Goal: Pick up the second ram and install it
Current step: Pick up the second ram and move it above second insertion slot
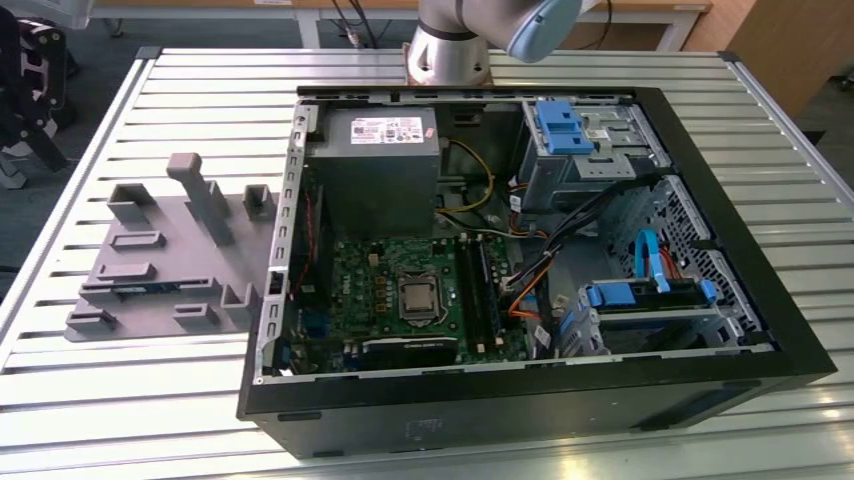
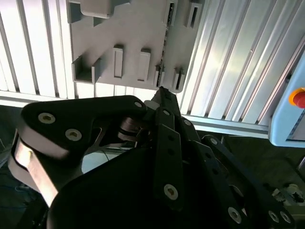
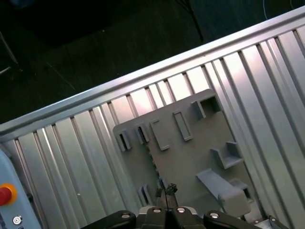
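The black end effector (image 3: pixel 166 191) hangs over the gray plastic fixture plate (image 3: pixel 190 157) on the ribbed metal desk (image 3: pixel 71 143), its fingers pinched together and empty. The slim dark green memory stick (image 2: pixel 165 47) stands on edge in the plate's slots, untouched.

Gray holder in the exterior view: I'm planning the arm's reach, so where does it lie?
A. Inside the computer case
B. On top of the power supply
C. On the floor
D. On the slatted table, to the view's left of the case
D: the gray holder lies flat on the slatted table, at the exterior view's left of the open computer case and outside its wall.
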